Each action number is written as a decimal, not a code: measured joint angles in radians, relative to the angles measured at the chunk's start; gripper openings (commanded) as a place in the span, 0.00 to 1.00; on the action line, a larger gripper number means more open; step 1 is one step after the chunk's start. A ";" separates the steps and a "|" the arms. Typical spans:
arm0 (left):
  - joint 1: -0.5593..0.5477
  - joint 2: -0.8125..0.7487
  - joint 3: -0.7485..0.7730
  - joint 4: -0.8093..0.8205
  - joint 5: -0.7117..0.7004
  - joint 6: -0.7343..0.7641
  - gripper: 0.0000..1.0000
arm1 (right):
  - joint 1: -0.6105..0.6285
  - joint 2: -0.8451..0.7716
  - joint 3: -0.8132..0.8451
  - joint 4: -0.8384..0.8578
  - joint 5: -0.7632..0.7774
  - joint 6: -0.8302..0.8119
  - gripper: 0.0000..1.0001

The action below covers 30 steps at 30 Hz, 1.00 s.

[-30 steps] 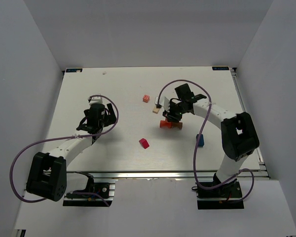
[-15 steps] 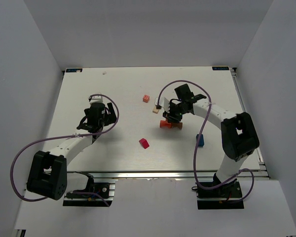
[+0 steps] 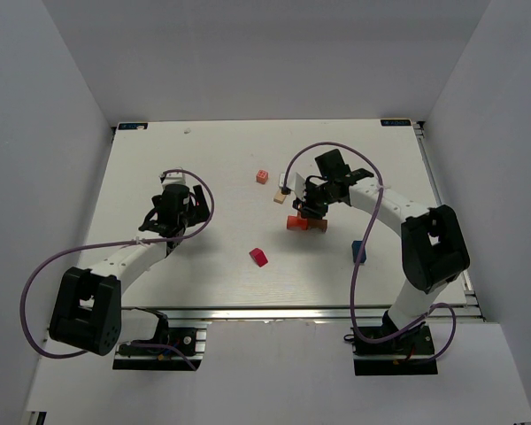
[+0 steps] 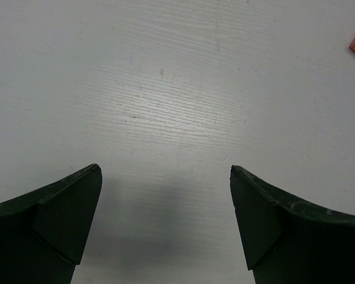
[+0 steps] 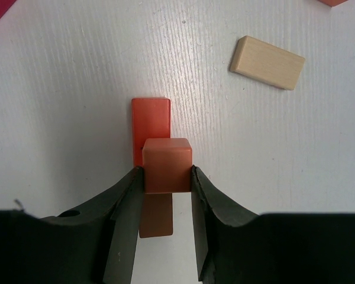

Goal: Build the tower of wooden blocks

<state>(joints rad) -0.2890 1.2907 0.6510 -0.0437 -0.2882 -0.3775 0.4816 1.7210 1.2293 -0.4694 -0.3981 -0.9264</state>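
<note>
- Right wrist view: the right gripper [image 5: 167, 175] has its 2 fingers pressed against the left and right faces of a salmon cube [image 5: 167, 161], jaws narrowed to the width of that cube
- The held cube sits directly over an orange-red bar [image 5: 151, 117] that lies flat on the white table [image 3: 203, 159]; whether cube and bar touch cannot be told from above
- Below the cube, between the fingers, a darker brownish stretch shows; I cannot tell if it is the same bar in shadow or another block
- A tan bar [image 5: 267, 62] lies flat up and to the right, apart from the stack
- From the top external view, a pink-orange cube [image 3: 262, 177] lies beyond the tan bar, a magenta block [image 3: 259, 257] lies nearer the bases, and a blue block [image 3: 359, 252] is partly hidden by the right arm
- The left gripper [image 4: 165, 174] hangs over bare table with jaws spread wide, holding nothing
</note>
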 measured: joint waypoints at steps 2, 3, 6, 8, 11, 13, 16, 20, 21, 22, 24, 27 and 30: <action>0.000 0.000 0.000 0.000 0.000 0.000 0.98 | 0.000 0.000 -0.002 -0.001 0.000 0.000 0.24; 0.000 0.000 0.000 0.000 0.000 0.000 0.98 | 0.000 0.000 -0.002 -0.001 0.000 0.000 0.24; 0.000 0.000 0.000 0.000 0.000 0.000 0.98 | 0.000 0.000 -0.002 0.000 0.000 0.000 0.24; 0.000 0.000 0.000 0.000 0.000 0.001 0.98 | 0.000 0.000 -0.003 0.000 0.000 0.000 0.24; 0.000 0.000 0.000 0.000 0.000 0.003 0.98 | 0.000 0.000 -0.003 0.000 0.000 0.001 0.25; 0.000 0.000 0.000 0.000 0.000 0.003 0.98 | 0.000 0.000 -0.009 0.003 0.000 0.001 0.25; 0.000 0.000 0.000 0.000 0.000 0.003 0.98 | 0.000 0.000 -0.026 0.003 0.000 0.001 0.25; 0.000 0.006 0.000 0.002 0.000 0.003 0.98 | 0.000 0.000 -0.035 0.001 0.000 0.001 0.25; 0.000 0.009 0.000 0.003 0.000 0.003 0.98 | 0.000 0.000 -0.035 0.003 0.000 0.001 0.25; 0.000 0.011 0.000 0.004 0.001 0.003 0.98 | 0.000 0.000 -0.035 0.003 0.000 0.001 0.25; 0.000 0.015 0.000 0.004 0.002 0.003 0.98 | 0.000 0.000 -0.035 0.003 0.000 0.001 0.26; 0.000 0.020 0.001 0.007 0.004 0.003 0.98 | 0.000 0.000 -0.035 0.003 0.000 0.001 0.27; 0.000 0.028 0.003 0.006 0.005 0.003 0.98 | 0.000 0.000 -0.035 0.006 0.000 0.003 0.28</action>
<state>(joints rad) -0.2890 1.3190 0.6544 -0.0372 -0.2829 -0.3740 0.4816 1.7210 1.1938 -0.4637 -0.3985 -0.9237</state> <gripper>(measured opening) 0.982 0.404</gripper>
